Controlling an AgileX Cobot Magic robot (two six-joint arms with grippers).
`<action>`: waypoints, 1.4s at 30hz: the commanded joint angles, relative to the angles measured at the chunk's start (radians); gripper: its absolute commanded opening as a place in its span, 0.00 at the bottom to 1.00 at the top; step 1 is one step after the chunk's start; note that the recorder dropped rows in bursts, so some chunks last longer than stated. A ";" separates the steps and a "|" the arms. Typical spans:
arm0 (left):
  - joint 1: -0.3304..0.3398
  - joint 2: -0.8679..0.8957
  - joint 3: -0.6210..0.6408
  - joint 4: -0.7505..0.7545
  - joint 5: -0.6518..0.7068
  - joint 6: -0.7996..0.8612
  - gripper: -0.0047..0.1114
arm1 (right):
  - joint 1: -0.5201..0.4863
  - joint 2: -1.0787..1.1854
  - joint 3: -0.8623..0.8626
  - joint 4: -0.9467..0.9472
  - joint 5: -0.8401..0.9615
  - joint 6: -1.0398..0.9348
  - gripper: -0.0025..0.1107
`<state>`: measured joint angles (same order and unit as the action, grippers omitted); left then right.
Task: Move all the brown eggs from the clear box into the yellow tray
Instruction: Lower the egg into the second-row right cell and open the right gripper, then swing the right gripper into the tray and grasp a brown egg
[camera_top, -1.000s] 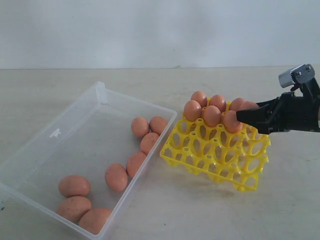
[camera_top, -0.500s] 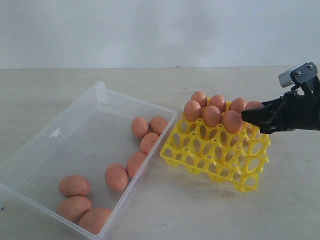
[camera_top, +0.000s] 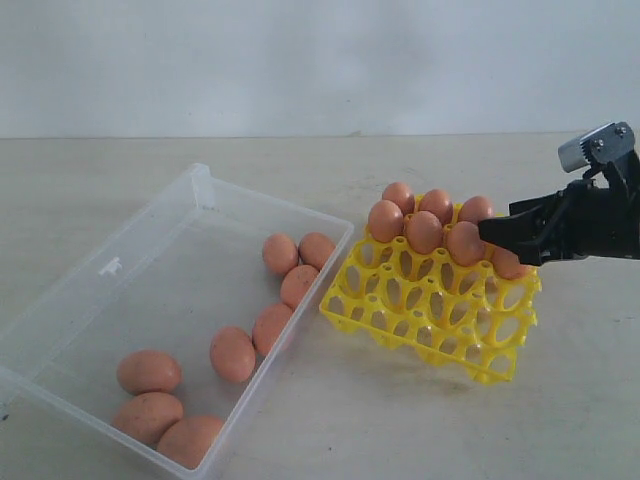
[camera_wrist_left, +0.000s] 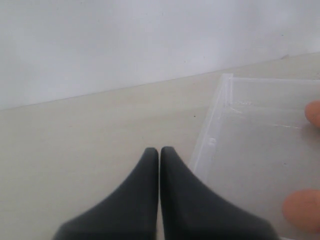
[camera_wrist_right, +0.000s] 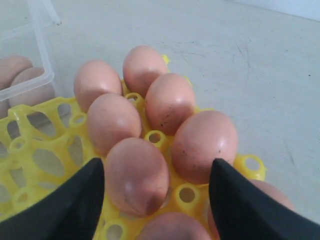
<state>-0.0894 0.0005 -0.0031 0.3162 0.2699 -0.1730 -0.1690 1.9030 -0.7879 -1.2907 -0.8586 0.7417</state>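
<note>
The clear box (camera_top: 120, 290) lies on the left with several brown eggs (camera_top: 232, 354) in it. To its right is the yellow tray (camera_top: 430, 305), with several brown eggs (camera_top: 424, 232) filling its far cups. My right gripper (camera_top: 492, 232) hovers open over the tray's right end. In the right wrist view the right gripper (camera_wrist_right: 156, 165) straddles two seated eggs (camera_wrist_right: 136, 175) without touching them. My left gripper (camera_wrist_left: 159, 150) is shut and empty, beside a corner of the box (camera_wrist_left: 220, 125). It is out of sight in the exterior view.
The tray's near cups (camera_top: 400, 300) hold nothing. A pale tabletop (camera_top: 400, 420) stretches in front of the tray and the box. A plain white wall (camera_top: 300, 60) closes off the back. A small whitish mark sits on the box's left wall.
The right gripper drew back to the right, then shifted slightly left and up over the tray's right end, staying open. The eggs in the box have not moved.
</note>
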 joint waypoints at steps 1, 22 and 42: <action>-0.004 -0.001 0.003 -0.003 -0.010 -0.007 0.05 | 0.002 -0.017 -0.004 0.007 -0.082 0.055 0.55; -0.004 -0.001 0.003 -0.003 -0.010 -0.007 0.05 | 0.898 -0.312 -0.235 -0.065 1.234 -0.082 0.02; -0.002 -0.001 0.003 -0.003 -0.010 -0.007 0.05 | 0.968 0.248 -1.066 1.581 2.080 -1.108 0.02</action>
<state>-0.0894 0.0005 -0.0031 0.3148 0.2699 -0.1730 0.8041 2.1196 -1.8421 0.2776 1.2007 -0.3579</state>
